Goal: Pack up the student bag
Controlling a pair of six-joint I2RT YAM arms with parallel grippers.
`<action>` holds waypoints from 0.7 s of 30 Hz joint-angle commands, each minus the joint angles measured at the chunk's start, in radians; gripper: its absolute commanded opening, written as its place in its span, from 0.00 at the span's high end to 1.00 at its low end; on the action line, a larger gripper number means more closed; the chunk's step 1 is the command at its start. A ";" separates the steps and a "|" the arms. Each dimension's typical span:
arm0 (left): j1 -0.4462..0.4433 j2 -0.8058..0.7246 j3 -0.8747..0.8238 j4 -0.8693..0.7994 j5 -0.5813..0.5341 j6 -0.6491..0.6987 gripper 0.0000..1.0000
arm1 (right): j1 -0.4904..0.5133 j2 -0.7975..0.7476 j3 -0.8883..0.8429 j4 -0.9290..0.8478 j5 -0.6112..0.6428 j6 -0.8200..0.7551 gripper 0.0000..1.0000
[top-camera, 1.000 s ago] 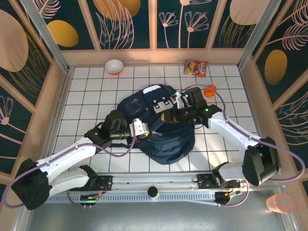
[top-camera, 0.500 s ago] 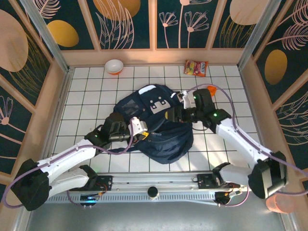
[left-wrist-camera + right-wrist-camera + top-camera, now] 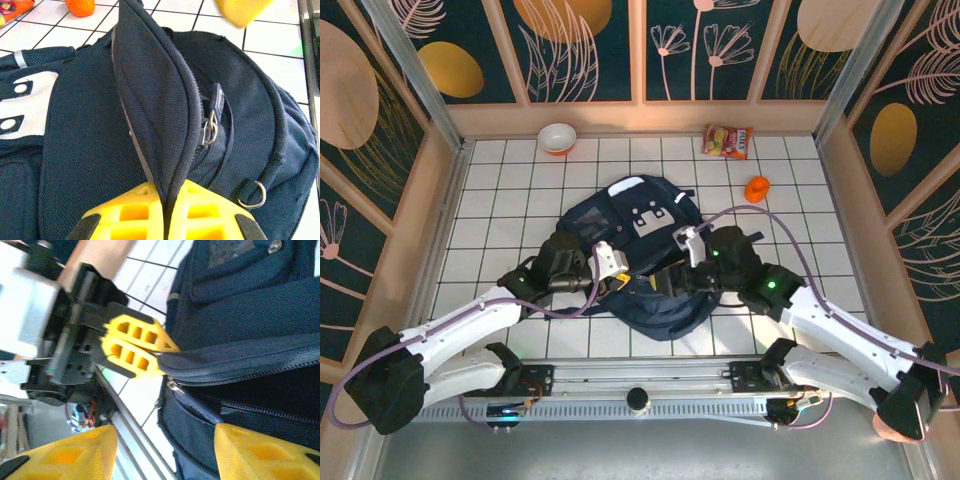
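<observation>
Left fingers clenched on raised flap of student bag | right fingers released, spread beside bag's zipper | orange object, snack packet, bowl well apart on far surface

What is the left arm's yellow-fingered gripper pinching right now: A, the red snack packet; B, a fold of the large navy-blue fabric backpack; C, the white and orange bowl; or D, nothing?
B: the left gripper is shut on a raised fold of the large navy-blue fabric backpack.
</observation>
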 commanded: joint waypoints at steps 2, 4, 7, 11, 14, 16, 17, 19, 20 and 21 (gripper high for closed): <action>-0.008 -0.001 0.045 0.009 0.042 -0.007 1.00 | 0.014 0.082 0.049 -0.009 0.082 -0.035 0.45; -0.008 -0.003 0.047 0.009 0.041 -0.008 1.00 | 0.020 0.108 0.057 0.007 0.073 -0.040 0.45; -0.007 -0.006 0.050 0.007 0.040 -0.009 1.00 | 0.025 0.132 0.060 0.035 0.039 -0.045 0.46; -0.008 -0.012 0.052 0.003 0.029 -0.005 1.00 | 0.032 0.146 0.056 0.044 0.009 -0.040 0.51; -0.007 -0.008 0.058 0.001 0.027 -0.001 1.00 | 0.037 0.151 0.058 0.037 -0.001 -0.037 0.58; -0.008 -0.003 0.060 0.000 0.029 0.001 1.00 | 0.039 0.155 0.060 0.027 0.005 -0.037 0.63; -0.008 0.001 0.062 0.002 0.029 0.002 1.00 | 0.041 0.157 0.063 0.024 0.008 -0.037 0.65; -0.008 0.008 0.066 0.001 0.035 0.003 1.00 | 0.042 0.159 0.064 0.023 0.011 -0.040 0.67; -0.008 0.012 0.067 0.002 0.037 0.003 1.00 | 0.043 0.160 0.066 0.025 0.013 -0.040 0.69; -0.008 0.016 0.070 0.002 0.040 0.005 1.00 | 0.042 0.162 0.067 0.029 0.013 -0.042 0.70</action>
